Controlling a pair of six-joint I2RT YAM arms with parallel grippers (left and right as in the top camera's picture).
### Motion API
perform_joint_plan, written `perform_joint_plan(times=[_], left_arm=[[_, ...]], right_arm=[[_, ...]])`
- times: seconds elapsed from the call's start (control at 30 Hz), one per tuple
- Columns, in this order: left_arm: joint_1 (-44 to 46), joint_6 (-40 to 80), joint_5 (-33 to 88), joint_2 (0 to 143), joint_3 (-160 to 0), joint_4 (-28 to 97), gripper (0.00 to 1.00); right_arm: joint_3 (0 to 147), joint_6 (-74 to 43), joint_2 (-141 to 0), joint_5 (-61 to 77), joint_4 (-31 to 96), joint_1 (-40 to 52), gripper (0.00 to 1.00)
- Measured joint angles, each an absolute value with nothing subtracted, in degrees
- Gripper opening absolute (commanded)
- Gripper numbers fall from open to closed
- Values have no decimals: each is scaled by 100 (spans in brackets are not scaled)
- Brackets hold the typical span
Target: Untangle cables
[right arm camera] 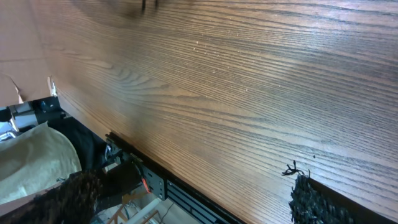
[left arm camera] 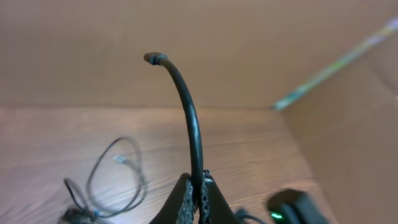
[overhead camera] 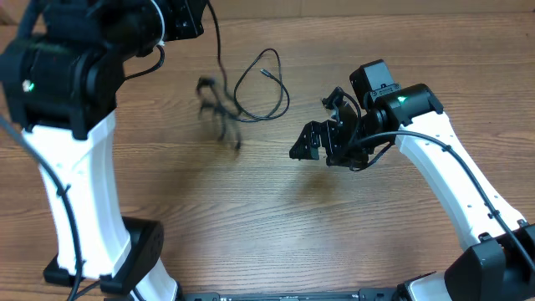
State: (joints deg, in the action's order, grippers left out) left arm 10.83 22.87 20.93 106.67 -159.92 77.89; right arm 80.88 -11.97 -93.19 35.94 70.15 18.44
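Observation:
In the left wrist view my left gripper [left arm camera: 199, 191] is shut on one black cable [left arm camera: 189, 118], which rises from between the pads and ends in a small plug [left arm camera: 153, 59]. From overhead that cable [overhead camera: 219, 50] hangs down to a blurred tangled bundle [overhead camera: 219, 107] lifted over the table. A loose loop [overhead camera: 263, 88] with a small plug end lies beside the bundle on the wood. My right gripper [overhead camera: 321, 124] hovers to the right of the loop, open and holding nothing. Its wrist view shows bare wood and the table's front edge between its fingertips [right arm camera: 308, 202].
The left arm's white base [overhead camera: 84, 209] stands at the front left, the right arm's base [overhead camera: 493, 267] at the front right. A cardboard wall [left arm camera: 348, 124] borders the table at the back. The table's front edge with a black rail [right arm camera: 180, 190] shows in the right wrist view.

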Motion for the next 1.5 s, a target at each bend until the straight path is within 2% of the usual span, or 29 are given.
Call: perform_joint_plan(times=[0.2, 0.47, 0.77, 1.03, 1.23, 1.5], left_arm=[[1083, 1769, 2390, 10280, -16066, 7900, 4], [1087, 1651, 1302, 10709, -16127, 9653, 4], [1087, 1804, 1282, 11360, -15941, 9365, 4], [1087, 1804, 1800, 10650, -16016, 8820, 4], [1087, 2010, 1291, 9861, -16188, 9067, 4], [1087, 2759, 604, 9963, -16173, 9695, 4]], right_arm=[[8088, -1197, -9319, 3597, 6980, 1841, 100], [8088, -1199, -9319, 3597, 6899, 1844, 100], [8088, -1199, -9319, 3597, 7063, 1844, 100], [8088, -1199, -9319, 3594, 6906, 1844, 100], [8088, -998, -9319, 3874, 6598, 1922, 100], [8082, -460, -9321, 4807, 5273, 2950, 100]])
